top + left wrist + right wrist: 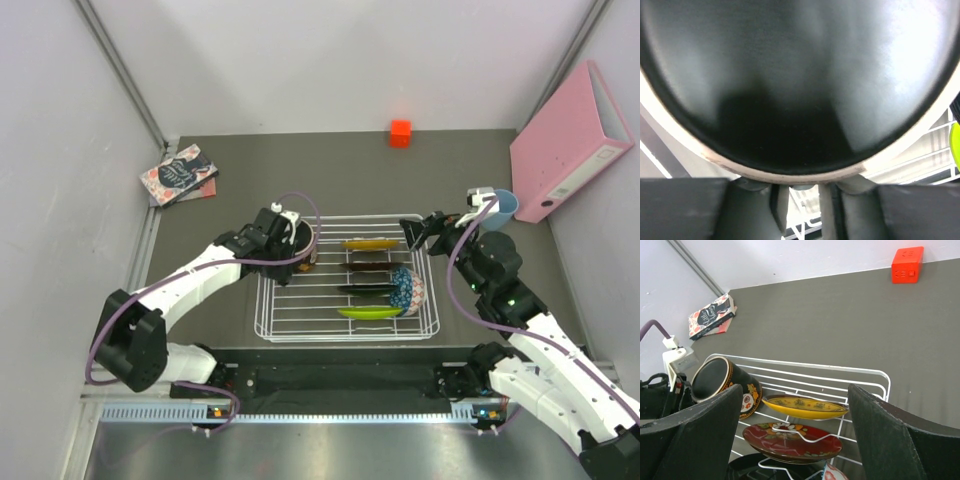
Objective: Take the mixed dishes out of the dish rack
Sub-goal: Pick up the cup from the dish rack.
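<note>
The white wire dish rack sits mid-table and also shows in the right wrist view. In it stand a yellow plate, a reddish plate, a black plate, a lime green plate and a blue patterned bowl. My left gripper is narrowly shut at the dark mug, which tilts at the rack's far left corner and fills the left wrist view. My right gripper is open and empty over the rack's far right corner. A light blue cup stands on the table to the right.
An orange-red cube sits at the back wall. A pink binder leans at the back right, next to the cup. A book lies at the back left. Walls close in on three sides.
</note>
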`<state>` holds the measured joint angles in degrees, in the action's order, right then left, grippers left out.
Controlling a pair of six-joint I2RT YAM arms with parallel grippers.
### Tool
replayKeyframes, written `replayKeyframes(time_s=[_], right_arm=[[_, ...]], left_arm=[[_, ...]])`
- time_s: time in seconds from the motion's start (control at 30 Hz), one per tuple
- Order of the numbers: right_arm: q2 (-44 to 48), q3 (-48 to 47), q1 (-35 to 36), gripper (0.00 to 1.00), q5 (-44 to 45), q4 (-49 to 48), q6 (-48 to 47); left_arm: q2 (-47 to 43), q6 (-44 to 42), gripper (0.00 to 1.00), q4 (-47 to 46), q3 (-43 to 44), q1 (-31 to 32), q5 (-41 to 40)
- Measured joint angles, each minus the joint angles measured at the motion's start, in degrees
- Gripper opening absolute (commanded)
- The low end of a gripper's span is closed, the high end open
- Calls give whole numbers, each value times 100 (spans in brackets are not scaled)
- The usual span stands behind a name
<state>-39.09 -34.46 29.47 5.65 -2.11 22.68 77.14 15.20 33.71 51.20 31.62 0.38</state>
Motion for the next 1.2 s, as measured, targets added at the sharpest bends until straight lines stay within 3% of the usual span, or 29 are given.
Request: replayKeyframes(time_s=[0.13,0.43,0.5,0.87,1.2], right_arm=[[0,0,0,85,0,0,4],[-2,0,0,87,2,4,48],[-9,0,0,100,4,11,68],[-94,-389,0,100,116,361,190],[249,-509,0,100,251,133,570]], left_arm=[[-24,-35,0,-24,0,37,-96],[-61,28,0,28,-4,42,-219],[-107,98,0,63,-20,31,-238],[-809,334,0,793,481,9,210],[-1587,822,0,413,1222,2,879]])
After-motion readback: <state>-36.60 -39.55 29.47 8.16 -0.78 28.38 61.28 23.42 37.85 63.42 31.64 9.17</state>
